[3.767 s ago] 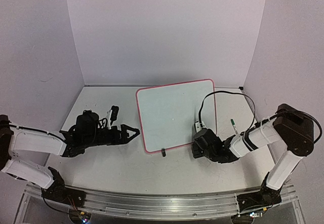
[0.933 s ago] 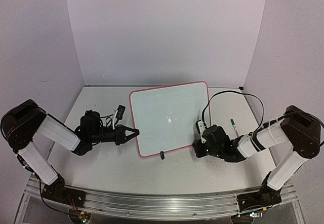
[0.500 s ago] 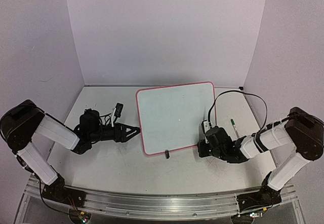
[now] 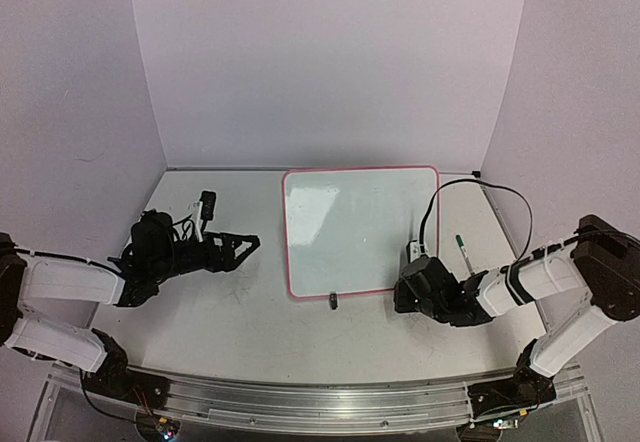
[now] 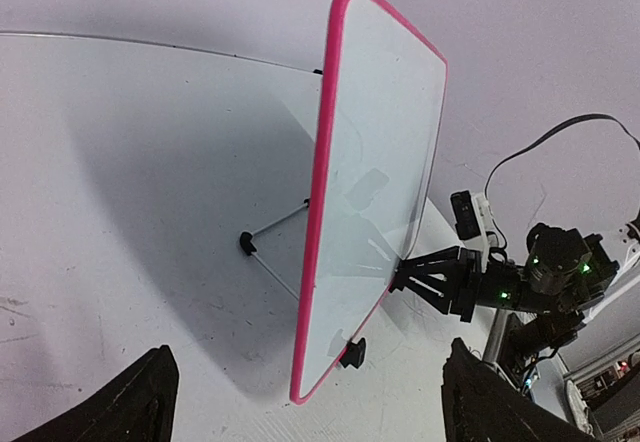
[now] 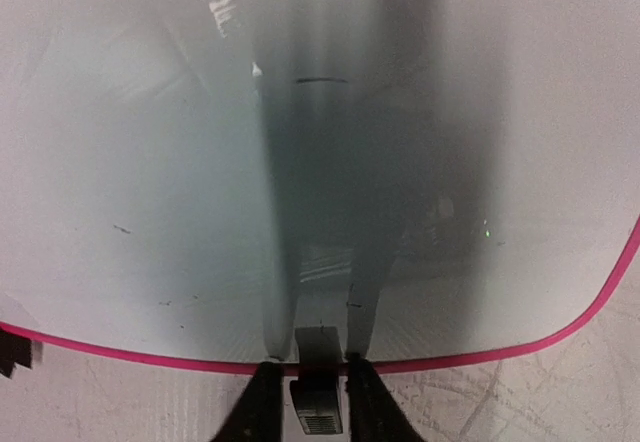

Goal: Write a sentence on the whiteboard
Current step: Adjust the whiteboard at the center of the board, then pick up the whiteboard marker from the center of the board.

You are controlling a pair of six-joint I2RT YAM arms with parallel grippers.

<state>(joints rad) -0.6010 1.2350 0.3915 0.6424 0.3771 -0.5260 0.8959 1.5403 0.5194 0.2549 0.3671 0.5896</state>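
The whiteboard (image 4: 360,230), white with a pink-red frame, stands tilted on its wire stand at the table's middle. Its face is blank; no sentence shows on it. My right gripper (image 4: 403,285) is at the board's lower right edge. In the right wrist view the right gripper (image 6: 318,367) is shut on the board's bottom frame, its fingers on either side of a black clip (image 6: 318,407). My left gripper (image 4: 243,244) is open and empty, left of the board and apart from it. In the left wrist view the board (image 5: 375,192) is nearly edge-on, with the wire stand (image 5: 275,237) behind it.
A green-capped marker (image 4: 460,246) lies on the table right of the board, beside my right arm. A black cable (image 4: 470,186) loops above the right arm. The board's other clip (image 4: 333,301) sits at its bottom edge. Walls close the back and sides.
The board has shifted right and turned squarer to the camera, with the right gripper on its lower edge. My left gripper has drawn back to the left, away from the board.
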